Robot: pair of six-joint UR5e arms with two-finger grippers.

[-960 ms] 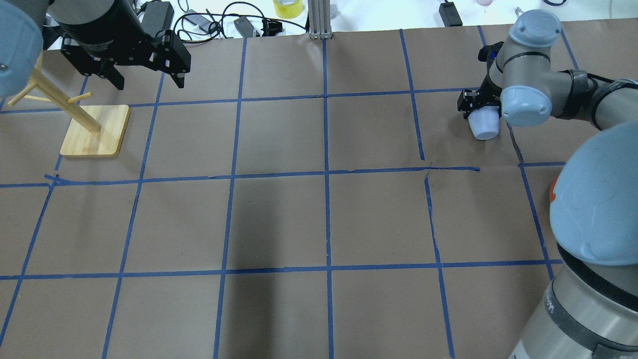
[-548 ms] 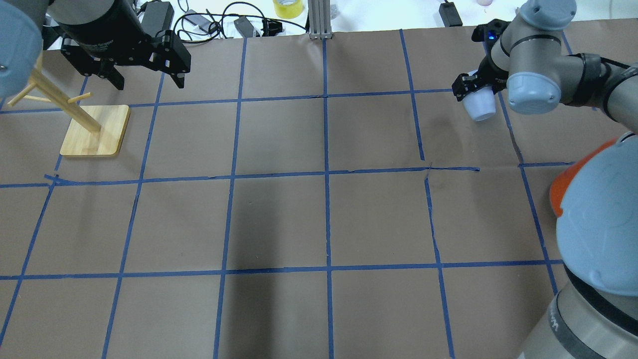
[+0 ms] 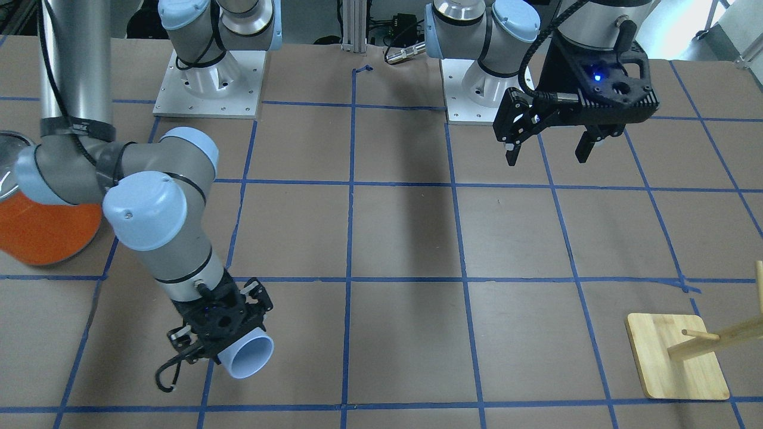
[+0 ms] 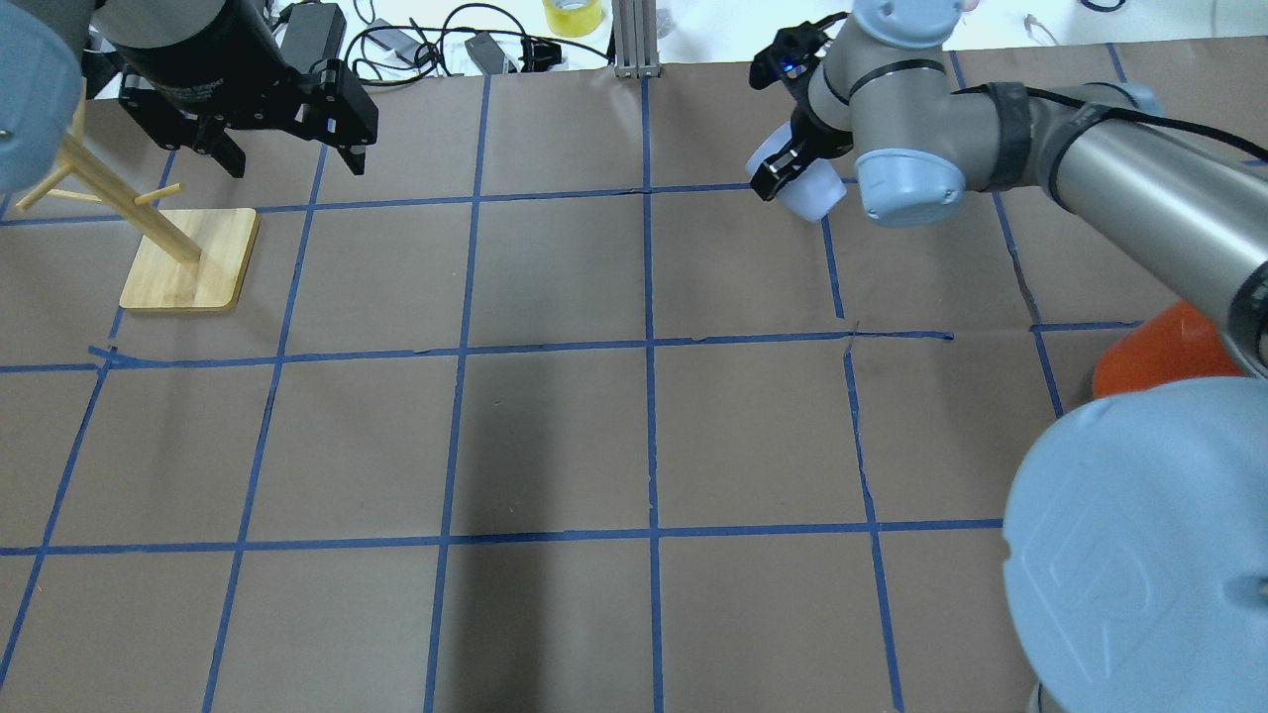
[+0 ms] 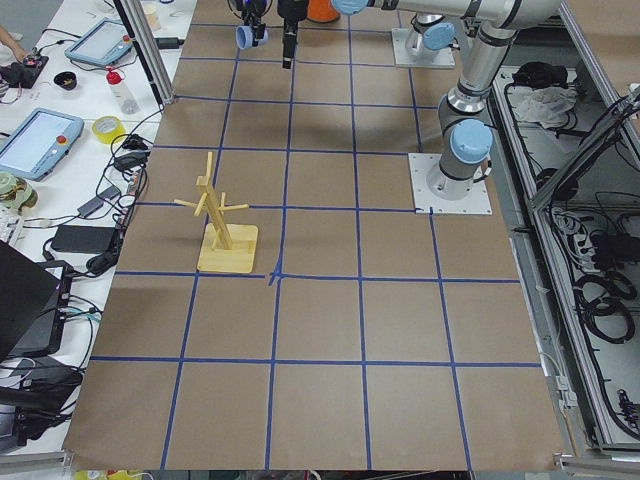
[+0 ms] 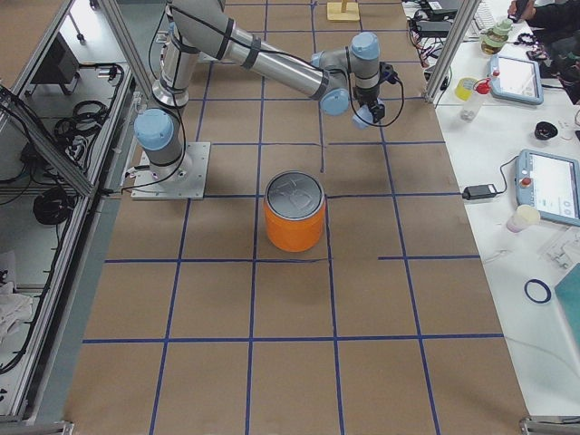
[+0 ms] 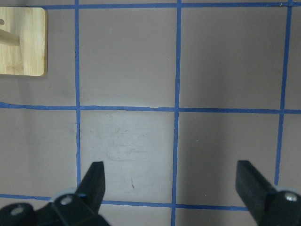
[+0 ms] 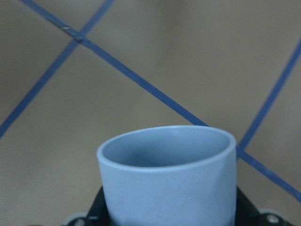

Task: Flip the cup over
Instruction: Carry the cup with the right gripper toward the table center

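Observation:
The small pale blue cup (image 4: 812, 193) is gripped in my right gripper (image 4: 792, 176), which is shut on it above the far right-centre of the table. In the front-facing view the cup (image 3: 245, 353) is tilted on its side, its open mouth facing away from the robot, with the right gripper (image 3: 223, 326) behind it. The right wrist view shows the cup's rim (image 8: 167, 157) between the jaws. My left gripper (image 4: 297, 163) is open and empty, hovering at the far left; it also shows in the front-facing view (image 3: 547, 156) and the left wrist view (image 7: 171, 183).
A wooden peg stand (image 4: 188, 259) is at the far left, below and left of the left gripper. A large orange can (image 3: 47, 226) with a silver top (image 6: 294, 192) stands near the right arm's side. Cables and a tape roll (image 4: 573, 15) lie beyond the far edge.
My right gripper has carried the cup up off the table and to the left, turning it as it went. The left arm has not moved.

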